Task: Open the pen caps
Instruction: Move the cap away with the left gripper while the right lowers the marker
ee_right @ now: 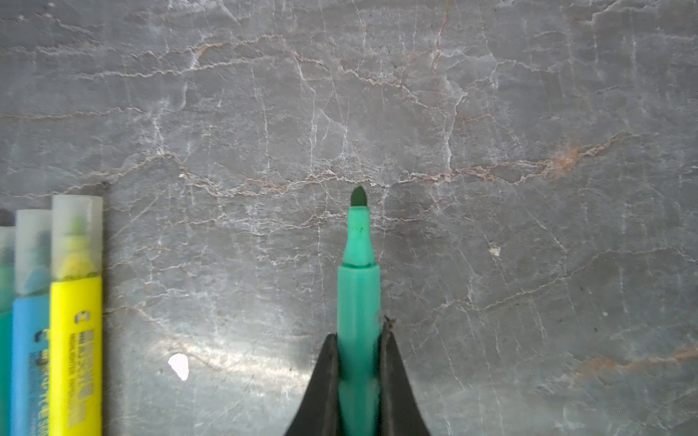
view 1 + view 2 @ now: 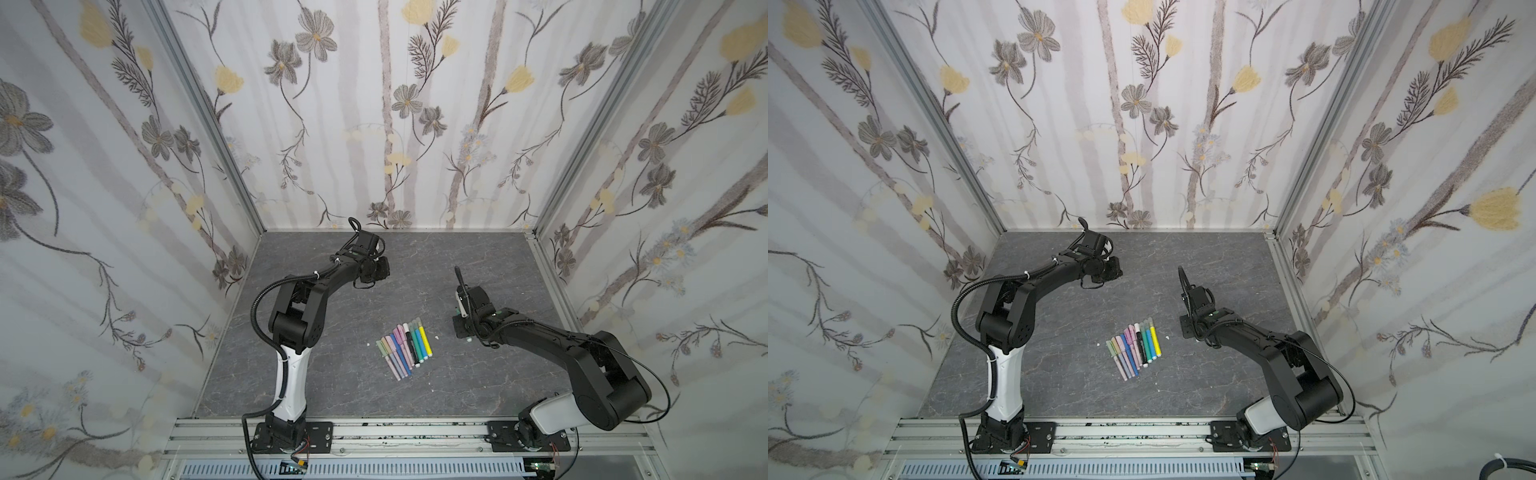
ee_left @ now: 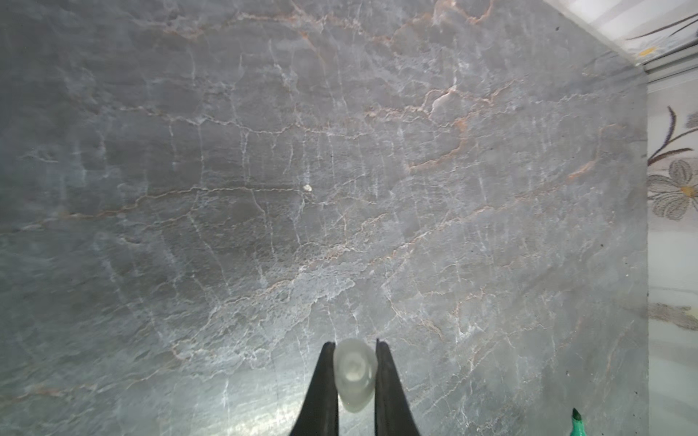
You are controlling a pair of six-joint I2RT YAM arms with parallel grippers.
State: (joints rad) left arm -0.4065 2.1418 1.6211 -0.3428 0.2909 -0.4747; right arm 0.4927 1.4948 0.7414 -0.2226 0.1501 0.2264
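Soft, even light fills both top views, brightest on the wallpapered walls (image 2: pixel 83 208); the grey marble tabletop (image 2: pixel 374 395) sits darker, and the shadows on it are faint and diffuse; wide-angle perspective splays the aluminium frame posts (image 2: pixel 199 112) outward toward the corners. In both wrist views a pale glare patch sheens the tabletop close to the camera; the translucent cap (image 3: pixel 354 373) is out of focus; the green pen (image 1: pixel 358 302) is fairly crisp; the yellow highlighter (image 1: pixel 75 339) is softer, its print smeared.
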